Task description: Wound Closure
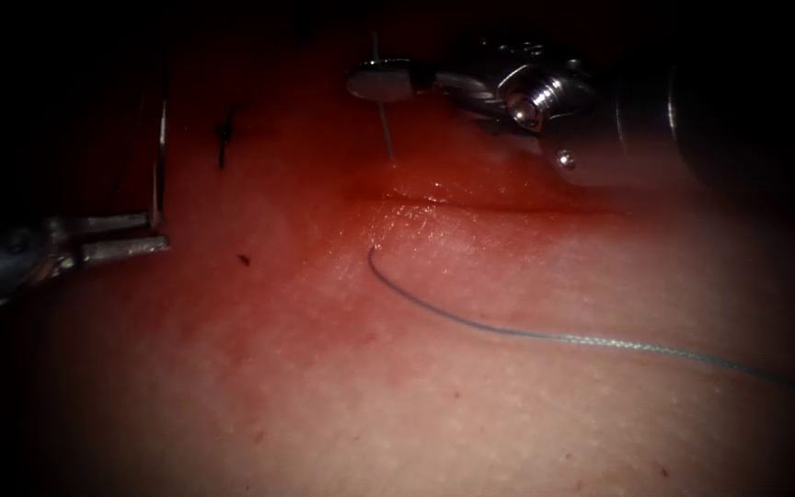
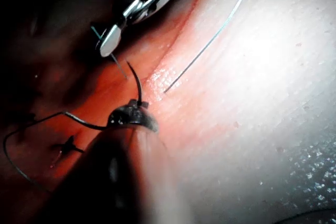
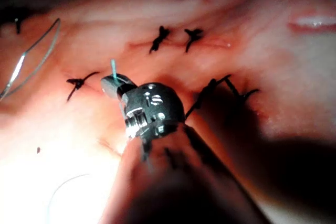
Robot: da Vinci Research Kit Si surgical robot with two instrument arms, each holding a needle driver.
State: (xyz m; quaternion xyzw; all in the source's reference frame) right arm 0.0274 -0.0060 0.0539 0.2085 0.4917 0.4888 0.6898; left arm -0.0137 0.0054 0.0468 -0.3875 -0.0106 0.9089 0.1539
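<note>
My left tool (image 1: 154, 233) reaches in from the left, its jaws shut on the curved needle (image 1: 159, 161) near its tail end. The needle stands up from the jaws, free of the tissue (image 1: 471, 405); it is the dark curve (image 2: 136, 80) above my left tool (image 2: 134, 115). At the far side of the cut (image 1: 480, 201) my right tool (image 1: 377, 81) is shut on the thread (image 1: 385, 133), which runs down into the tissue. The thread comes out on the near side and trails right (image 1: 600, 342). My right tool (image 3: 113, 85) grips the pale thread (image 3: 113, 66).
A dark knotted stitch (image 1: 224, 134) sits between the tools, with a small dark speck (image 1: 244, 260) below it. Several tied stitches (image 3: 160, 38) lie around the right tool. Red fluid (image 1: 416, 189) wets the cut. A loop of thread (image 2: 31, 124) trails from the needle.
</note>
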